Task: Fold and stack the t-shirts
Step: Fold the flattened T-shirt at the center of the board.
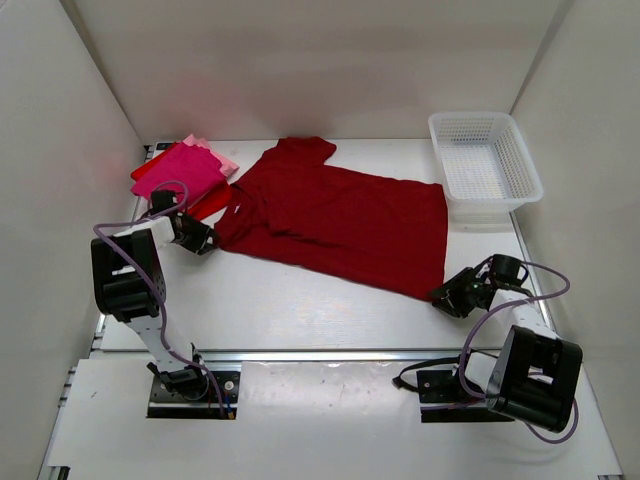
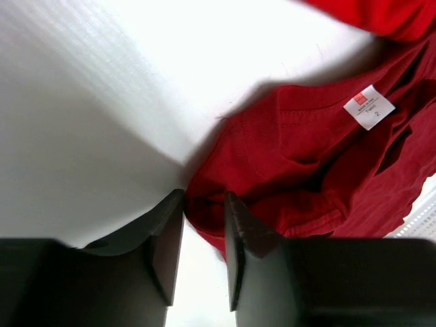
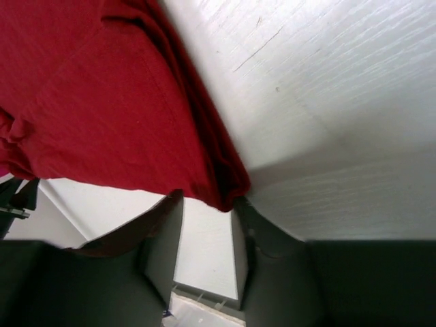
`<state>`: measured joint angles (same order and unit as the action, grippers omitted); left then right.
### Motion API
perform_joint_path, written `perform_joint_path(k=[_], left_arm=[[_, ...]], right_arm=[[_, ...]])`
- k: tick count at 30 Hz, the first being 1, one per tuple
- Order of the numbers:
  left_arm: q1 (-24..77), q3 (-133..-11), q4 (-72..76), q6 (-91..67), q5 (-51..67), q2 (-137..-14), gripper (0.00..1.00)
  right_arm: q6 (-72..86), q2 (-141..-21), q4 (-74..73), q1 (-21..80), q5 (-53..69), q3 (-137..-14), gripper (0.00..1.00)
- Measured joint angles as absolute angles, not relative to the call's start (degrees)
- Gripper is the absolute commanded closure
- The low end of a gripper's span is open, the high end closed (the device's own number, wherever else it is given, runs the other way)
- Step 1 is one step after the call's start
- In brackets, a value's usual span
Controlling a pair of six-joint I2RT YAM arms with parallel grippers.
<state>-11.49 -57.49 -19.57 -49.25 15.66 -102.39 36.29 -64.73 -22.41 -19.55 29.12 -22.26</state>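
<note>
Two edges of the dark red t-shirt point(image 1: 340, 215) sit between part-open jaws: shoulder at left gripper point(image 2: 204, 194), hem corner at right gripper point(image 3: 208, 197).

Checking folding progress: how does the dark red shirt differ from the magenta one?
The dark red shirt lies spread open on the table; the magenta shirt is folded. The dark red shirt covers far more area than the magenta shirt, which tops the pink shirt. Both are reddish cloth.

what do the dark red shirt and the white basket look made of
Dark red shirt: soft matte knit cloth, likely cotton; it wrinkles, with stitched seams and a neck label. White basket: probably rigid moulded plastic, going by its lattice walls.
</note>
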Motion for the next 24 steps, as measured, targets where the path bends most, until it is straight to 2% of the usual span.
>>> perform_joint_path(k=[1, 3, 6, 13, 18, 24], left_arm=[[-11.5, -57.5, -19.3, -49.3, 15.6, -102.4, 0.66], [-11.5, -57.5, -19.0, -49.4, 15.7, -102.4, 0.76], [-11.5, -57.5, -18.8, -49.5, 15.7, -102.4, 0.99], [-11.7, -55.1, -20.2, -47.8, 15.1, -100.1, 1.00], [-12.3, -47.2, -25.2, -45.7, 13.0, -90.8, 1.00], [-13.7, -46.1, -34.9, -40.4, 9.4, -87.5, 1.00]], right_arm=[[36.5, -64.7, -22.2, -19.6, 29.0, -22.1, 0.78], [36.9, -64.9, -21.8, -19.6, 28.5, -21.8, 0.84], [37.3, -65.8, -21.3, -19.6, 28.1, -21.7, 1.00], [36.9, -63.0, -24.6, -20.5, 26.0, -21.8, 0.99], [35.5, -59.7, -32.6, -19.3, 24.5, -23.2, 1.00], [30.9, -59.4, -42.8, -15.7, 19.0, -33.0, 1.00]])
